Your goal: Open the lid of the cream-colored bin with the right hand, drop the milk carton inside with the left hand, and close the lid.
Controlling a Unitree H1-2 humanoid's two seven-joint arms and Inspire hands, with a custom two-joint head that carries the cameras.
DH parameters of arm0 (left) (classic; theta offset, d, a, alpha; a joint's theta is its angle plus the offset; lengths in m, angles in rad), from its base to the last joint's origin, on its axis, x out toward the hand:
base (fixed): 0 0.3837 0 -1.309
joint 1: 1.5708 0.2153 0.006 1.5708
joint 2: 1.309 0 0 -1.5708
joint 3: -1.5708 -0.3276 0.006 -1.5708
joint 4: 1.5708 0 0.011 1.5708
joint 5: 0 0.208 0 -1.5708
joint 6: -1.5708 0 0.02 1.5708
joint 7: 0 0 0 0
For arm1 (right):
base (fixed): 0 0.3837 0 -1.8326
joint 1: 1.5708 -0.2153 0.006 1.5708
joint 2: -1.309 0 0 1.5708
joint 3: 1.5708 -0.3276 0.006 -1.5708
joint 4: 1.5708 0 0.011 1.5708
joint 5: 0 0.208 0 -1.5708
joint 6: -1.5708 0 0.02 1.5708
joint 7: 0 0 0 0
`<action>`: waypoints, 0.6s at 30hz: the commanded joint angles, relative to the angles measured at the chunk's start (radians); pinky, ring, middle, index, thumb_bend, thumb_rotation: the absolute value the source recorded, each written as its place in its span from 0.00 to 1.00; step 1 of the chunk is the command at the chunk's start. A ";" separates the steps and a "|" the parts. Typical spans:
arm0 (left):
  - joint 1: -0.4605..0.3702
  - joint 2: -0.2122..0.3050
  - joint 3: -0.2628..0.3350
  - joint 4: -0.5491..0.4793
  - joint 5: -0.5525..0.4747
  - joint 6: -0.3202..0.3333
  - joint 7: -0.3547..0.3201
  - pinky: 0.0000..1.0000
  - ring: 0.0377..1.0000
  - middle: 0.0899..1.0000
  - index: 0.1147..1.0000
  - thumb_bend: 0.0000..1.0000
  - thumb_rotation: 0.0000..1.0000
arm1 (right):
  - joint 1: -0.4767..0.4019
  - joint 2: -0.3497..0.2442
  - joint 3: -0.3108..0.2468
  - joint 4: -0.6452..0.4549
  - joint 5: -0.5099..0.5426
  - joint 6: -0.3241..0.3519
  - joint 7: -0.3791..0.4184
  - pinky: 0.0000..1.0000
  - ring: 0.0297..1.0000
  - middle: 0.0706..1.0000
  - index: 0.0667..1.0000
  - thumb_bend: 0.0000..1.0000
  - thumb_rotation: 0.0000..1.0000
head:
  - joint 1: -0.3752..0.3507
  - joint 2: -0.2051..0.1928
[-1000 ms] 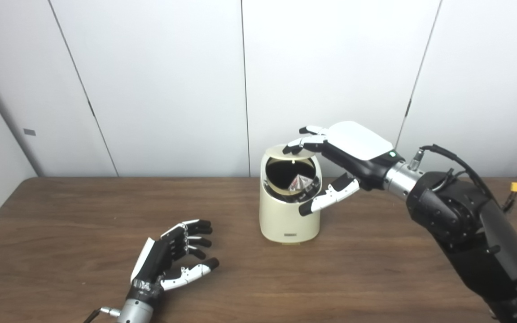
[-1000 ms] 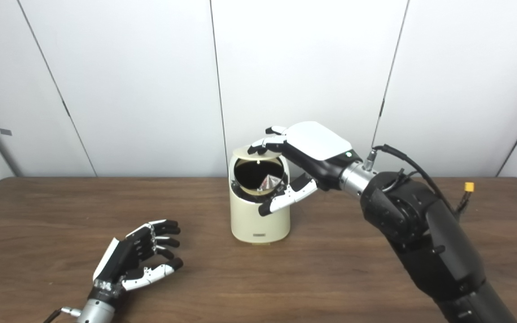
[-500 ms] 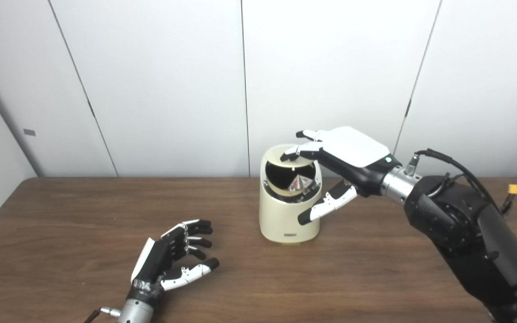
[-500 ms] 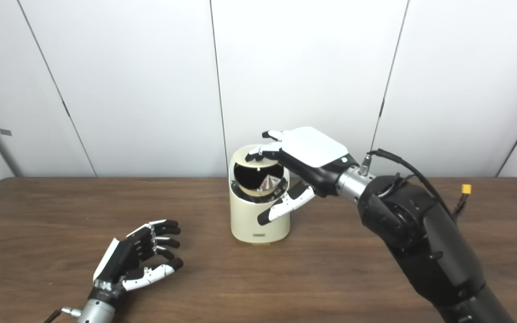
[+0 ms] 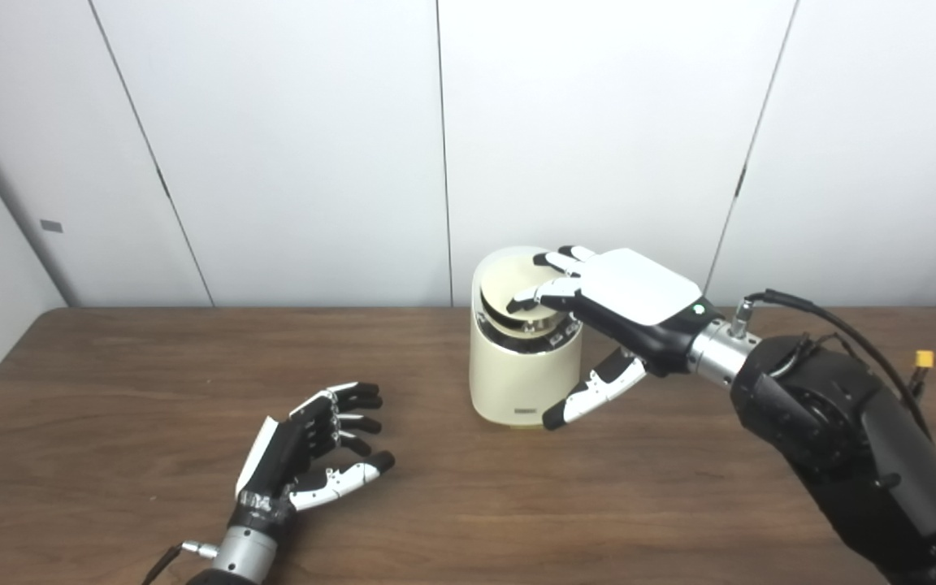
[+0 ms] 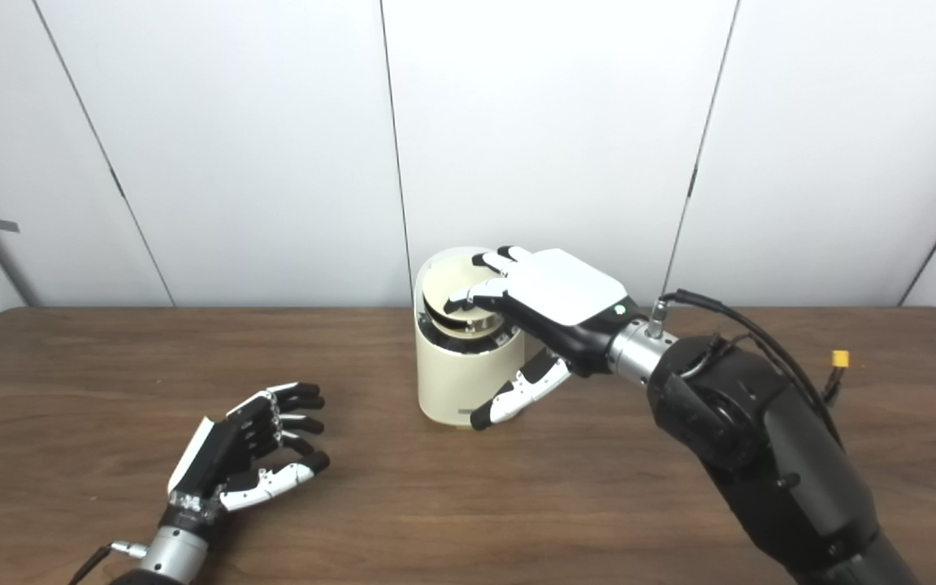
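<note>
The cream-colored bin (image 5: 513, 378) stands upright at the middle of the brown table (image 5: 110, 382). Its round lid (image 5: 504, 284) is tilted down into the opening, with a thin dark gap left along its front rim. My right hand (image 5: 614, 301) lies flat on the lid with fingers spread and holds nothing; its thumb hangs beside the bin's front right wall. The milk carton is hidden from both views. My left hand (image 5: 309, 451) rests open near the table's front left, well apart from the bin, with nothing in it.
White wall panels rise directly behind the table's back edge. A black cable with a small yellow connector (image 5: 923, 357) runs along my right forearm (image 5: 834, 422). Bare tabletop lies between my left hand and the bin.
My right hand has come down and pushed the lid from raised to nearly closed, hiding the carton that showed inside. The camera has tilted slightly. My left hand has stayed put.
</note>
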 commanded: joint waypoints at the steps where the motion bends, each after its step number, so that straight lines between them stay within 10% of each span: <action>1: -0.018 0.015 0.007 -0.036 -0.002 -0.015 0.006 0.52 0.63 0.71 0.74 0.68 0.10 | -0.027 -0.005 -0.011 -0.030 -0.006 -0.013 -0.010 1.00 0.97 0.77 0.81 0.79 0.63 | 0.001 0.001; 18: -0.007 0.016 0.007 -0.048 0.013 -0.015 0.011 0.52 0.62 0.71 0.73 0.66 0.09 | -0.008 -0.016 0.047 0.012 -0.120 -0.032 0.007 0.96 0.96 0.78 0.82 0.81 0.63 | 0.005 0.010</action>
